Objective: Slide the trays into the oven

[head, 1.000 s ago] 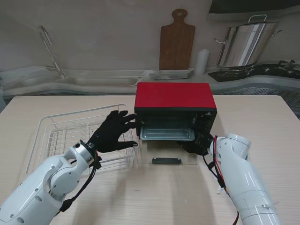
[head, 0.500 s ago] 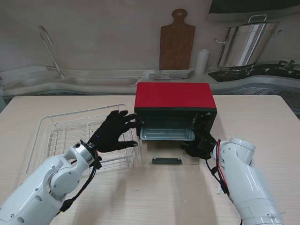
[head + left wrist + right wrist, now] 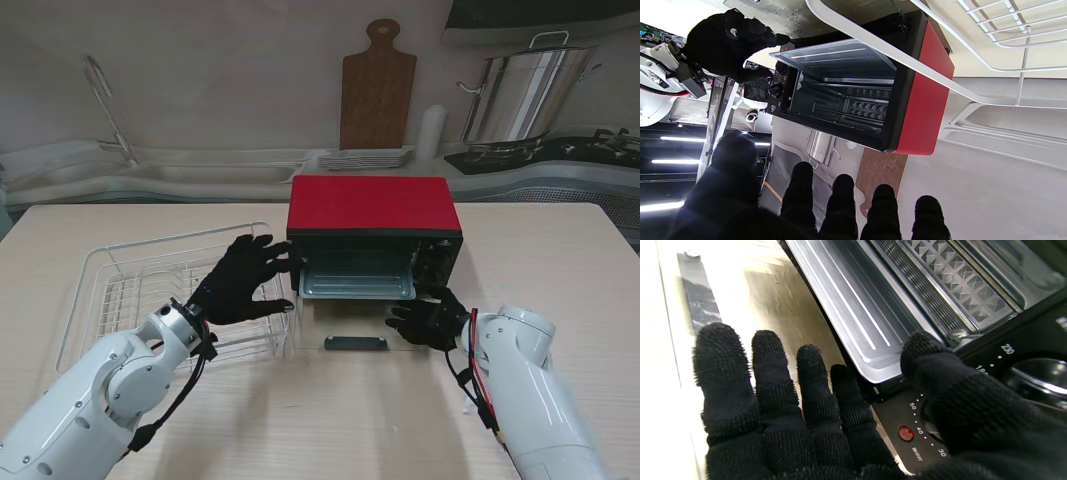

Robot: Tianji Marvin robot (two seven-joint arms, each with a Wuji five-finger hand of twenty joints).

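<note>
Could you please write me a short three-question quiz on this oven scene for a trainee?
1. True or false: the glass door of the red toaster oven lies open.
2. Which hand is beside the oven's control panel: A) left hand B) right hand?
3. What sits on the robot's left of the oven?

Key: 1 true. 2 B. 3 the white wire dish rack.

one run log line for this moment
tray: protruding from oven | left hand: open | right hand: open, by tray corner
</note>
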